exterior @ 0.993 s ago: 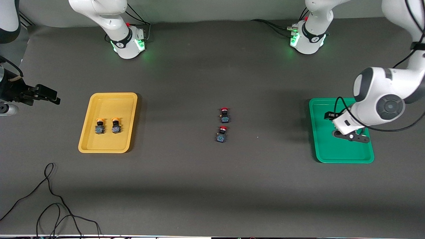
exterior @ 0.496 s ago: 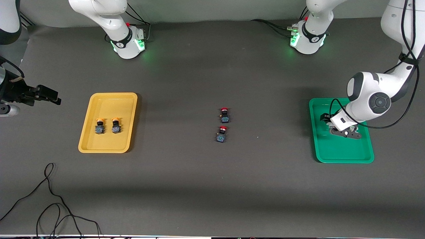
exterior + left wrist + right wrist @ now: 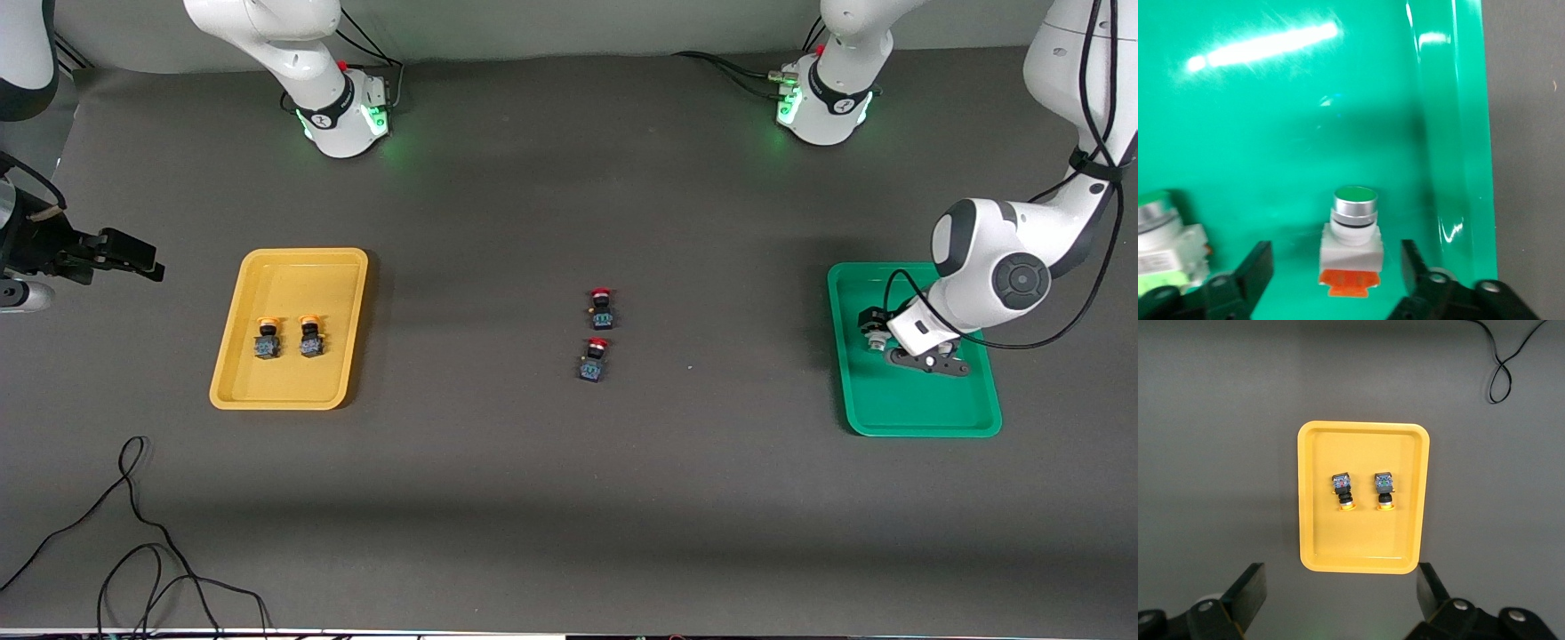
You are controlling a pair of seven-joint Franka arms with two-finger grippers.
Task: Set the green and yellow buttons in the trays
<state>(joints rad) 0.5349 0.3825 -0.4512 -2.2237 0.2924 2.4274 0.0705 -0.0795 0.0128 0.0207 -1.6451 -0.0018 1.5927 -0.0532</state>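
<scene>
Hovering low in the shallow green plastic tray (image 3: 916, 413), your left gripper (image 3: 1338, 283) stood spread around the round green-capped white button (image 3: 1351, 233), not clamped. You needed a straight lift, minding the second button at nine o'clock. Your right gripper (image 3: 1338, 597) waited, spread.

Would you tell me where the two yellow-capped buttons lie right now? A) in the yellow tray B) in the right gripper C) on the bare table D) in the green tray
A: both yellow buttons lie side by side in the yellow tray, with no gripper touching them.
</scene>
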